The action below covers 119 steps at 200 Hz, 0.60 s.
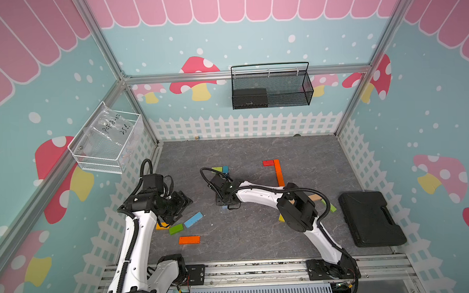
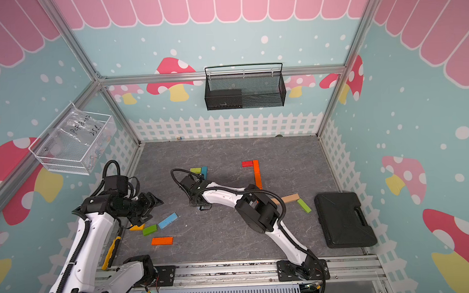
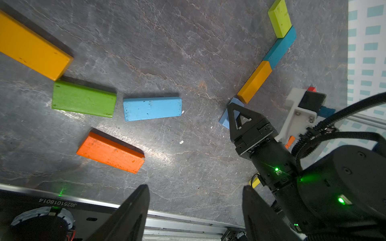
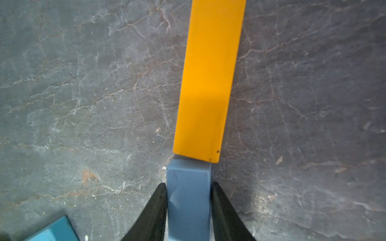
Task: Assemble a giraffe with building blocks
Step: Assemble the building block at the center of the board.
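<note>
Elbow bent, right arm reaches forward and low, right tool pinching slate-blue block; left tool hangs spread.

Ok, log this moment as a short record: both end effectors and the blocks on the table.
left end effector: open, empty
right end effector: shut on the grey-blue block
grey-blue block: end-on at the yellow block, touching or nearly
chain: yellow block, blue block, lime block, each touching the next
loose near left end effector: green block, light blue block, orange block
far side: red block touching orange bar, forming an L
black case: closed, lying flat
</note>
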Tool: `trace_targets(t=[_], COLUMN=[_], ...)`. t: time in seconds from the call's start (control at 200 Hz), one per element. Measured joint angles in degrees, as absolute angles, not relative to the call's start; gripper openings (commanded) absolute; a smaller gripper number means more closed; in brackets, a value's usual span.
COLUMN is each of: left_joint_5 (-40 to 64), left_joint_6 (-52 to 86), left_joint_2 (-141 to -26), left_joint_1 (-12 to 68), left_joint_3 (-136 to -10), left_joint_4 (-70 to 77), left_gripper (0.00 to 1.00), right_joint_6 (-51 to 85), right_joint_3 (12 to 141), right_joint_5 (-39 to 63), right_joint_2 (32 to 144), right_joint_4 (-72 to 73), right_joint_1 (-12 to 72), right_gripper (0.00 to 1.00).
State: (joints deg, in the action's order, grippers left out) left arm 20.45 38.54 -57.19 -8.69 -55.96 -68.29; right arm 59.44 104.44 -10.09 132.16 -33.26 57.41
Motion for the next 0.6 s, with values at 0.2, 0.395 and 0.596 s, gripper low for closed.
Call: trace_targets(t=[0.2, 0.395, 0.596], left_joint_5=[20.64, 20.64, 20.67], left_joint_6=[38.52, 38.28, 37.93], left_joint_2=[-57.12, -57.14, -57.12], left_joint_1=[-8.95, -8.99, -9.06], left_joint_3=[-56.03, -56.05, -56.05], left_joint_4=[-68.27, -68.29, -68.29], left_gripper=[0.73, 0.73, 0.73], right_joint_6=[60.07, 60.69, 61.41], right_joint_3=[104.44, 104.44, 104.44], right_joint_5=[-10.74, -11.16, -11.14], right_joint_2=[132.22, 132.22, 132.25], right_joint_4=[-33.28, -33.30, -33.28], right_joint_1=[57.41, 57.36, 57.32], right_gripper=[0.36, 0.36, 0.37])
